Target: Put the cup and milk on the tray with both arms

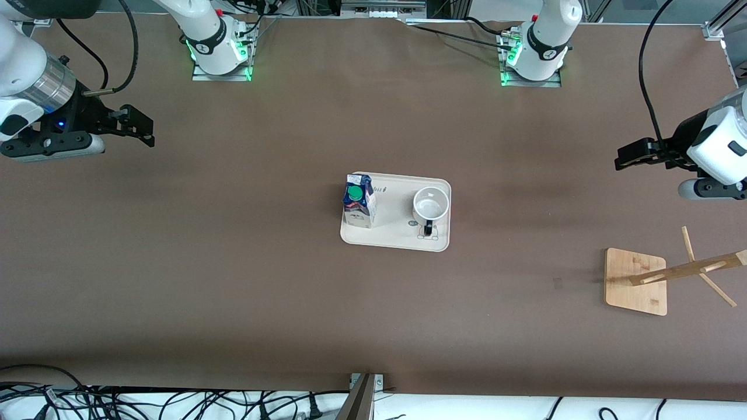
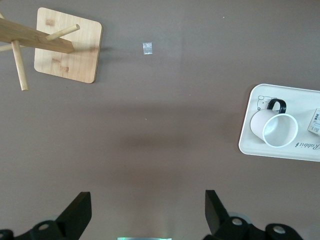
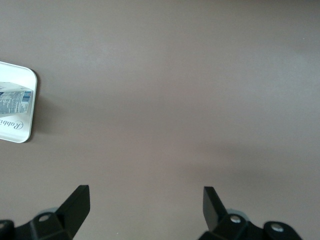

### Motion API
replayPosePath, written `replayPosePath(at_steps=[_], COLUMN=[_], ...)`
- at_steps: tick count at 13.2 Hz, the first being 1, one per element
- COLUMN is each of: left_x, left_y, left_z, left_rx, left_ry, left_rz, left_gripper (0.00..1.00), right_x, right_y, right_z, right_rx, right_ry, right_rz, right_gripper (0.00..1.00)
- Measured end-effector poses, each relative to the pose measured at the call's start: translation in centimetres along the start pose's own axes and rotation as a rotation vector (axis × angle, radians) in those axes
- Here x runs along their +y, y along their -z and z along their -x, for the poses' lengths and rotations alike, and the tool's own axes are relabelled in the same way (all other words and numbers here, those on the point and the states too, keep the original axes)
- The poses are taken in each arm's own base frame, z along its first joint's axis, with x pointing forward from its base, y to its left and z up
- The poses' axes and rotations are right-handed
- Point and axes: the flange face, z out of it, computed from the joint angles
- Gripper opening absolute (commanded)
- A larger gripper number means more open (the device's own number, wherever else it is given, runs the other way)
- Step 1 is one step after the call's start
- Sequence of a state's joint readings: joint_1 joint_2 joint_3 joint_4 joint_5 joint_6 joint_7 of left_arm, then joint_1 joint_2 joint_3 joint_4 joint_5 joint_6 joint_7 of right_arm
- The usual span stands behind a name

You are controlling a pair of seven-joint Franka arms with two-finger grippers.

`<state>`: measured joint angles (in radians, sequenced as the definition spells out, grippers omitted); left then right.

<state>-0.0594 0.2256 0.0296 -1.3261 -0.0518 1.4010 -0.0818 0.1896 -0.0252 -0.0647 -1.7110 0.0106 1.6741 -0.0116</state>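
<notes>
The white smiley mug (image 1: 430,203) with black handle and the dark blue gable-top milk carton (image 1: 359,201) with green cap are stood upright on the cream rounded tray (image 1: 397,233), set mid-table on brown matting (image 1: 233,262). Well apart from both, the left gripper (image 1: 620,158) and right gripper (image 1: 146,129) are held over bare matting, fingers spread, empty. A bamboo rack (image 1: 636,282) is seen toward the left arm's end.

— On the tray (image 1: 397,236), mid-surface: milk (image 1: 359,201) at the end toward the right arm, cup (image 1: 430,205) at the end toward the left arm, well apart.

— And elsewhere?

— Wooden rack (image 1: 636,281) toward the left arm's end, nearer the front camera than the tray. Left gripper (image 1: 620,158) and right gripper (image 1: 149,132) above opposite ends of the surface, the right still, the left drawing back toward its own end.
</notes>
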Motion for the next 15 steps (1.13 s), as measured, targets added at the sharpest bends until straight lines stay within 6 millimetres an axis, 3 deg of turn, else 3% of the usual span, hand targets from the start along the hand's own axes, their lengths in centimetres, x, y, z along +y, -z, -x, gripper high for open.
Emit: replayPosePath(at_steps=[4,9,15], left_x=[-0.2,-3.0,-3.1], left_y=[0.4,0.2,0.9], left_z=[0.1,0.9,1.9], left_rx=[0.022,0.058,0.073], left_ry=[-0.057,-0.022,-0.022], left_rz=[0.001,0.004,0.006], left_gripper=[1.0,1.0,1.0], right_x=[0.0,0.0,0.0], right_y=[0.0,0.0,0.0], right_z=[0.0,0.0,0.0], right_rx=[0.0,0.0,0.0], right_ry=[0.0,0.0,0.0], right_rz=[0.0,0.0,0.0], right_gripper=[1.0,1.0,1.0])
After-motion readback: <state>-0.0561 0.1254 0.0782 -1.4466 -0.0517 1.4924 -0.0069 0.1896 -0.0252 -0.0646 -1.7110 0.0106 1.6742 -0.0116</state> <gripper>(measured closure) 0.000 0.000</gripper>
